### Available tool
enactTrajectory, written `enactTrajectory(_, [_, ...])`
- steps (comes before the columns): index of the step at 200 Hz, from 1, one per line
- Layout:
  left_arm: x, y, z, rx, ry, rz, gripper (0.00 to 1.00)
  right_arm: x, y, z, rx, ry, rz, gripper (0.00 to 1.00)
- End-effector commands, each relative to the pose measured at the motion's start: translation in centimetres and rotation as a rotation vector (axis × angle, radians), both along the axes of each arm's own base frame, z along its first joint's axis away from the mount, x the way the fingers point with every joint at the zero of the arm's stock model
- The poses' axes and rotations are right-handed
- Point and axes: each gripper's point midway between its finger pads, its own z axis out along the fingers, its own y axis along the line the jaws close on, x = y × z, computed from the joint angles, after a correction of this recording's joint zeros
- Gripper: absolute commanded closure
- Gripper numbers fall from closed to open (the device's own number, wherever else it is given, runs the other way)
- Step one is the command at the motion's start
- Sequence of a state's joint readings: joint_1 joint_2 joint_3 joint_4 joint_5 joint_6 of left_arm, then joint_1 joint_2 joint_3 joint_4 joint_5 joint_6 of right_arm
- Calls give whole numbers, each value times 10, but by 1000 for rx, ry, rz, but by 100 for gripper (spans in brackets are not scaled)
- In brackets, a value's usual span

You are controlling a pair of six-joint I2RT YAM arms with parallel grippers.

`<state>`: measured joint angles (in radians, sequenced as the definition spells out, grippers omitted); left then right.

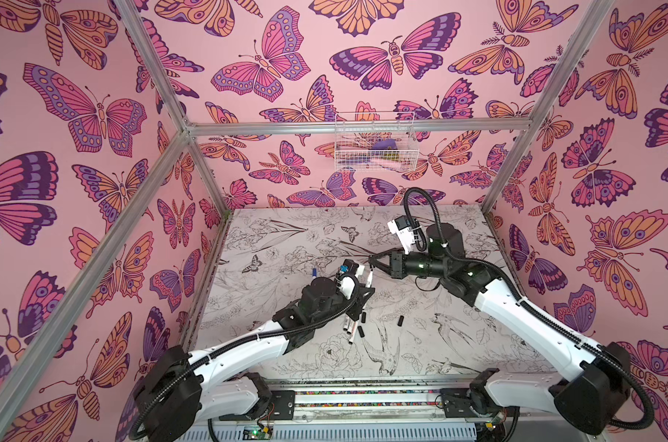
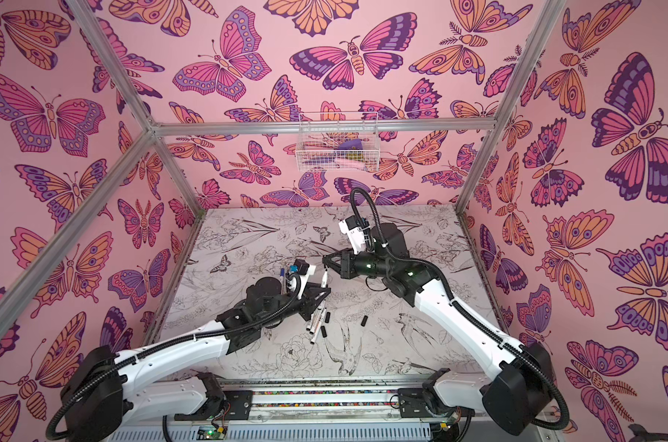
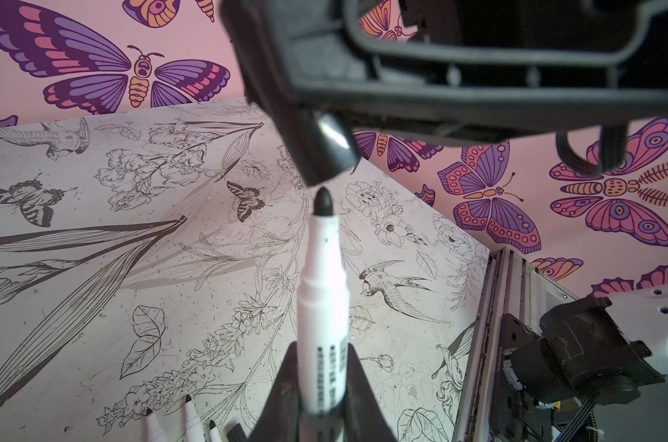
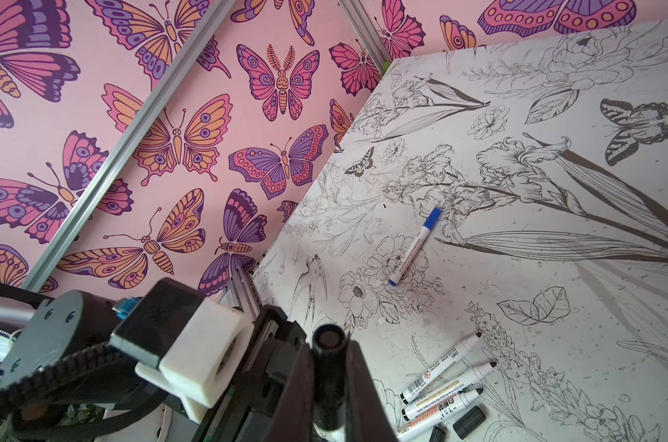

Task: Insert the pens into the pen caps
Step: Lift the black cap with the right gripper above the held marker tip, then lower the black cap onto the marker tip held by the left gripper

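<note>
Pink butterfly walls point(image 1: 286, 57) enclose a flower-sketched table point(image 1: 458, 344) strewn with pens point(image 4: 441, 407).

Left tool point(image 3: 321, 356) and right tool point(image 4: 329, 356) clamped, nearly meeting

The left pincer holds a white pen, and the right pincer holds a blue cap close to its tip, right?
Not quite. The cap in the right pincer is black, not blue; the left wrist view shows it. The left pincer does hold a white pen, tip close to that cap.

Twin top views high, facing down onto table point(image 1: 439, 356), wrist views close, perhaps overlapping mid-table
</note>
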<state>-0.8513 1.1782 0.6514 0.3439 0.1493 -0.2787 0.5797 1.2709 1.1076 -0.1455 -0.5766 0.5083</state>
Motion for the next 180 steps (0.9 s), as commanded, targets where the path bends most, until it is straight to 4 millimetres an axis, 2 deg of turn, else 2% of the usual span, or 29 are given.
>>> enactTrajectory(1, [-1, 0, 10, -37, -21, 7, 100, 5, 4, 0, -7, -27, -6, 97])
enactTrajectory(48, [0, 1, 11, -43, -15, 17, 100, 8, 7, -3, 0, -17, 1, 97])
enactTrajectory(99, [6, 5, 11, -56, -22, 56, 100, -4, 8, -2, 5, -24, 25, 98])
enactTrajectory(180, [21, 3, 44, -168, -46, 61, 100, -24, 3, -5, -2, -31, 40, 97])
